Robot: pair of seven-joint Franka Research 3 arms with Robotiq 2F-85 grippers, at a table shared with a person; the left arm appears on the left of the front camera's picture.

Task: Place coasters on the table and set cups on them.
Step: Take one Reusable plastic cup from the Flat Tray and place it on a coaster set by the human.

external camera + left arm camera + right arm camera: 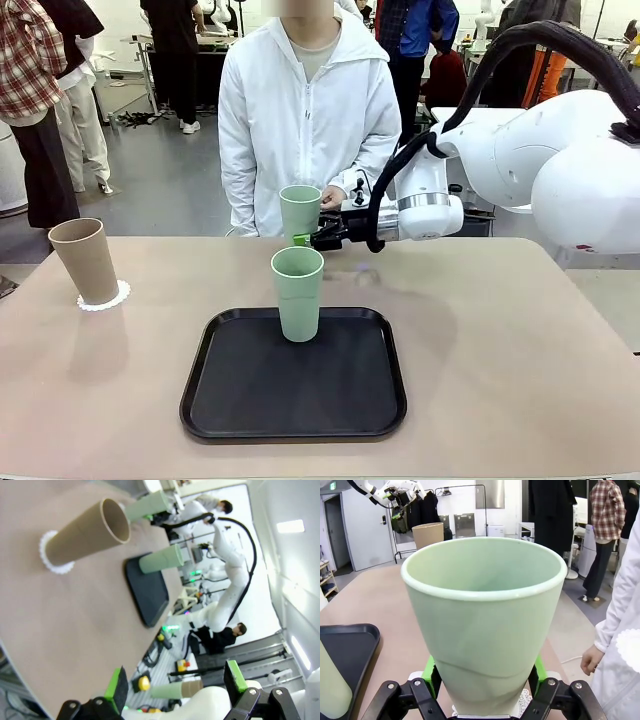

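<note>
My right gripper (312, 240) is shut on a pale green cup (300, 212), upright at the table's (520, 360) far edge in front of the person. In the right wrist view the green pads (538, 674) clamp this cup (485, 615) low down, and a lacy white coaster (525, 699) peeks out under its base; whether they touch I cannot tell. A second green cup (297, 293) stands on the black tray (293, 400). The tan cup (88, 260) sits on a coaster (106, 297) at far left. My left gripper (176, 682) hangs open, high above the table, away from the tan cup (87, 535).
The person stands at the far side with one hand (333, 197) near the held cup. Another white scalloped piece (630, 647) shows against the person's jacket. People and equipment stand farther back. Bare tabletop lies right of the tray.
</note>
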